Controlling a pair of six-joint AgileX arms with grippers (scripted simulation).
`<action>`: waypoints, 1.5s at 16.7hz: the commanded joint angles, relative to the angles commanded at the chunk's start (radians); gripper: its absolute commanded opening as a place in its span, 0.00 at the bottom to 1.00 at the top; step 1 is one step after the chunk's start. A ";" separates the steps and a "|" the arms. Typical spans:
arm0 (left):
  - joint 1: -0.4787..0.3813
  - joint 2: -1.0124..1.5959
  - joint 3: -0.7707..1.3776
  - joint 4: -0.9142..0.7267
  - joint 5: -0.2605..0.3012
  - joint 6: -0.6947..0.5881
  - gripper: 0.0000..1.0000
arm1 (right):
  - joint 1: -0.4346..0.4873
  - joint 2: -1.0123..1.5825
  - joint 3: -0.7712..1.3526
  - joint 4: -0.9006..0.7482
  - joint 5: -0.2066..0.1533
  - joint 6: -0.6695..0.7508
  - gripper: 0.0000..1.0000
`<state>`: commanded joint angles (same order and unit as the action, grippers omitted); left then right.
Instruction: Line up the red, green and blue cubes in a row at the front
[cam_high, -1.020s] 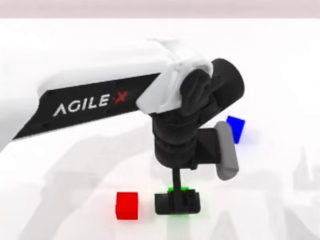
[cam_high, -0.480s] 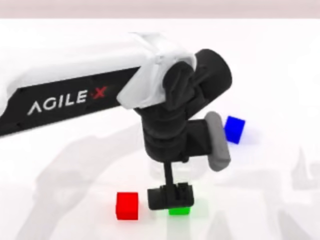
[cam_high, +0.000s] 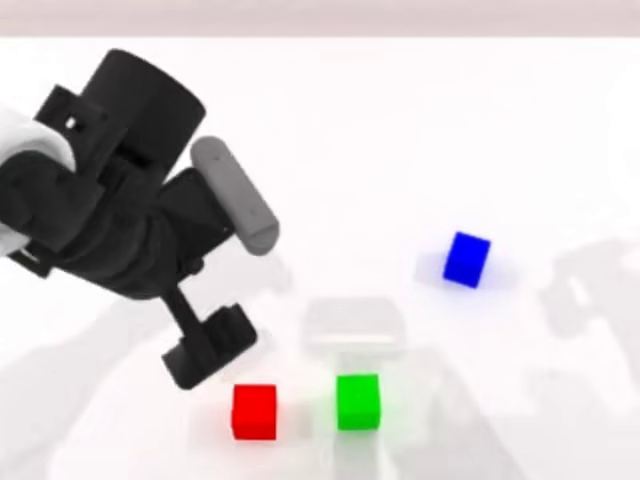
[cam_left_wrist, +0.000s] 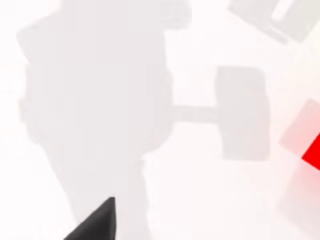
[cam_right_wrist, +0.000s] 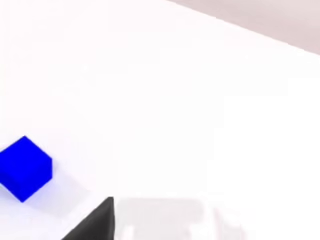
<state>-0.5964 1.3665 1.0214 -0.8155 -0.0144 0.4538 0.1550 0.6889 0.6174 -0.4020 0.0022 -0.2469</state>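
My left arm reaches in over the left part of the table (cam_high: 420, 130), and its gripper (cam_high: 208, 348) hangs above the front area, just up and to the left of the red cube (cam_high: 254, 411). The jaws carry nothing; from above they look like one dark block, so I cannot tell how far apart they stand. In my left wrist view only a corner of the red cube (cam_left_wrist: 314, 152) shows at the edge, beside the pale shadow of my arm.

The red cube sits on the table near the front edge, and the green cube (cam_high: 358, 401) sits to its right, close by but not touching, roughly level with it. The blue cube (cam_high: 466, 259) lies farther back and to the right, well apart from the other two. My right wrist view shows the blue cube (cam_right_wrist: 25, 168) resting alone on the white surface. My right gripper itself is out of the top view.
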 joint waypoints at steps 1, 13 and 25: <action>0.044 -0.091 -0.075 0.048 -0.002 -0.030 1.00 | 0.020 0.118 0.089 -0.061 0.001 -0.036 1.00; 0.531 -1.177 -0.910 0.655 0.007 -0.379 1.00 | 0.245 1.296 1.027 -0.704 -0.002 -0.420 1.00; 0.616 -1.367 -1.021 0.815 0.014 -0.454 1.00 | 0.285 1.506 1.221 -0.812 0.001 -0.497 1.00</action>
<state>0.0200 0.0000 0.0000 0.0000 0.0000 0.0000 0.4404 2.1946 1.8389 -1.2139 0.0030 -0.7436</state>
